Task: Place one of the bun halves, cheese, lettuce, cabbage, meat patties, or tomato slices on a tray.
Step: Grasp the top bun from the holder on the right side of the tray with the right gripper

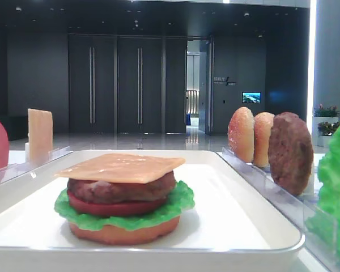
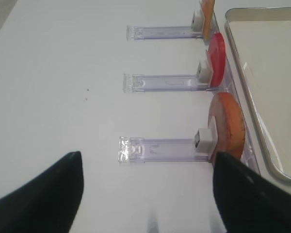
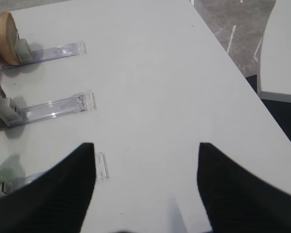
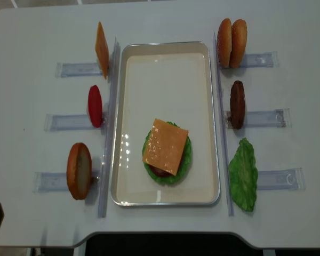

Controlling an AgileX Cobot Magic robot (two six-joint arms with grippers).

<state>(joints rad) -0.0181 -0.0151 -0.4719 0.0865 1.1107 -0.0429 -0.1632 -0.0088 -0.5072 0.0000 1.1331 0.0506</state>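
On the white tray (image 4: 213, 106) stands a stack: bun base, lettuce, tomato slice, meat patty, and a cheese slice (image 4: 165, 146) on top. Two seeded bun halves (image 4: 232, 42) stand on edge in the far right holder, with a meat patty (image 4: 237, 104) and a lettuce leaf (image 4: 243, 175) in front of them. A cheese slice (image 4: 102, 49) and a tomato slice (image 4: 95, 105) stand left of the tray. My left gripper (image 2: 147, 155) is open over bare table beside the flat bun base (image 2: 228, 124). My right gripper (image 3: 145, 145) is open and empty, right of the holders.
Clear plastic holder strips (image 4: 69, 122) lie on both sides of the tray. The table's right edge (image 3: 262, 97) drops to the floor close to my right gripper. Another white surface (image 3: 281, 53) stands beyond it.
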